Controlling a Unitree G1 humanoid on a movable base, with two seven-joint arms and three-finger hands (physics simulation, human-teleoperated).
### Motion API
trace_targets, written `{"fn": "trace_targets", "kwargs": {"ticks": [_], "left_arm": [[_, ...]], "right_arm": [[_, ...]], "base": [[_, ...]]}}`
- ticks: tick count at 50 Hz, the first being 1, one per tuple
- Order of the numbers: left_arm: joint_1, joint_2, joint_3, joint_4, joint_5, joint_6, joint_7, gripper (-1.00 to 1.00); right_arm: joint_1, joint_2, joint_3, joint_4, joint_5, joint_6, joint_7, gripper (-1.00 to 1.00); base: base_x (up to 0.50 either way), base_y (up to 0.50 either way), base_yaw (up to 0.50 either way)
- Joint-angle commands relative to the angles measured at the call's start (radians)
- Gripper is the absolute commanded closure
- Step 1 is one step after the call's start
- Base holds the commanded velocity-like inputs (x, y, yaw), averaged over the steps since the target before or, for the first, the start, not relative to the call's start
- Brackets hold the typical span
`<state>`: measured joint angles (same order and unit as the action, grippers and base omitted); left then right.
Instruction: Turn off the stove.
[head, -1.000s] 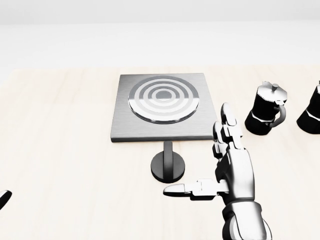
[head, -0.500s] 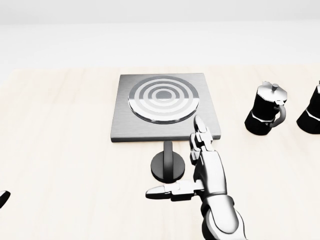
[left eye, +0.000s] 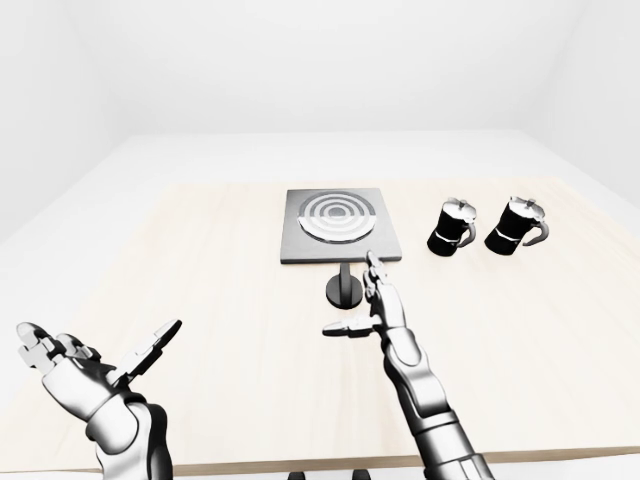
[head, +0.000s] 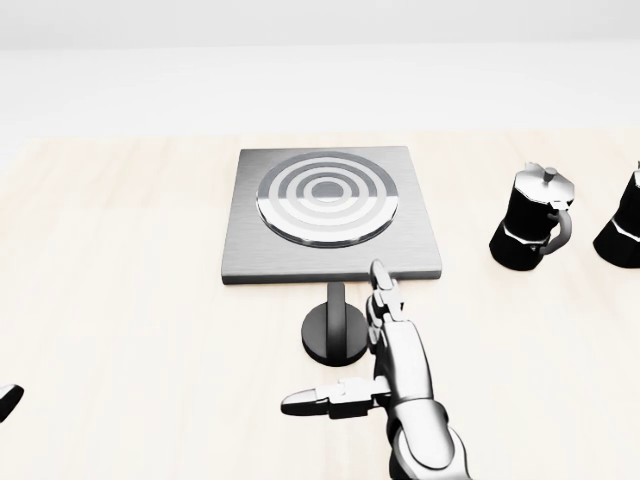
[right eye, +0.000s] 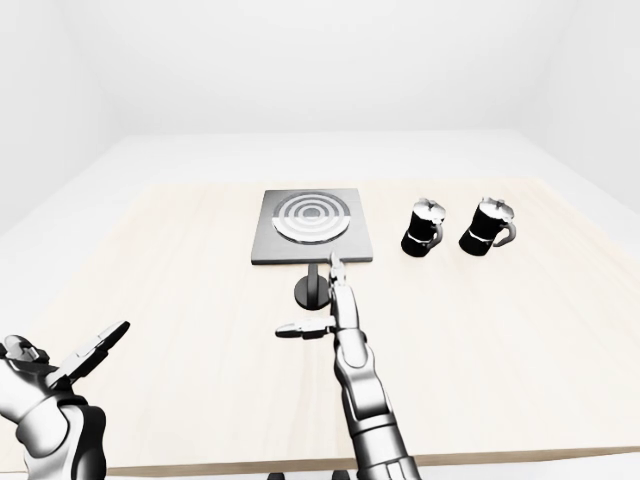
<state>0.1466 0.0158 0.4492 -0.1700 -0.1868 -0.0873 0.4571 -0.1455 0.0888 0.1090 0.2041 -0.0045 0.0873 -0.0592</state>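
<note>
The knob (head: 336, 333) sits just below the stove (head: 330, 215) in the head view — a dark round dial with an upright bar across it, near the middle of the table (left eye: 200, 260). Over the last second my right hand (head: 385, 370) has slid leftward across that view: it was well to the right of the knob, level with the stove's right corner, and now its long fingers (head: 384, 290) stand just beside the knob's right rim while the thumb (head: 318, 402) reaches out below it. The camera has not moved; the stove and pots lie where they were. So I judge I am closing in on the dial but not yet on it — I see no contact, and the hand is spread wide with nothing in it. To turn the stove off I would need to bring fingers and thumb onto that bar.

My left hand (left eye: 85, 365) hangs low at the left edge of the left-eye view, fingers also splayed and empty, well apart from everything.

Two black moka pots (left eye: 452, 227) (left eye: 517, 225) stand to the stove's right, well clear of the knob. Nothing lies between my right hand and the dial; the only thing to mind is brushing the stove's lower edge with my fingertips.
</note>
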Motion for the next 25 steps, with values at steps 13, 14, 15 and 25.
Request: {"fn": "trace_targets", "kwargs": {"ticks": [13, 14, 15, 25], "left_arm": [[-0.004, -0.001, -0.002, 0.016, 0.006, 0.000, -0.003, -1.00], [-0.003, 0.000, -0.003, 0.015, 0.006, 0.000, -0.002, -1.00], [-0.004, 0.001, -0.003, 0.017, 0.005, 0.000, -0.002, -1.00], [-0.002, 0.001, -0.001, 0.010, -0.002, 0.000, -0.004, -1.00]], "right_arm": [[0.003, 0.018, 0.018, 0.092, -0.009, 0.000, 0.004, -1.00], [0.000, 0.019, 0.018, 0.107, -0.010, 0.000, 0.006, -1.00], [-0.005, 0.019, 0.019, 0.121, -0.014, 0.000, 0.007, -1.00], [0.002, 0.031, 0.037, 0.110, -0.034, 0.000, 0.006, -1.00]], "base": [[0.00, 0.00, 0.00], [0.00, 0.00, 0.00], [0.00, 0.00, 0.00], [0.00, 0.00, 0.00]]}}
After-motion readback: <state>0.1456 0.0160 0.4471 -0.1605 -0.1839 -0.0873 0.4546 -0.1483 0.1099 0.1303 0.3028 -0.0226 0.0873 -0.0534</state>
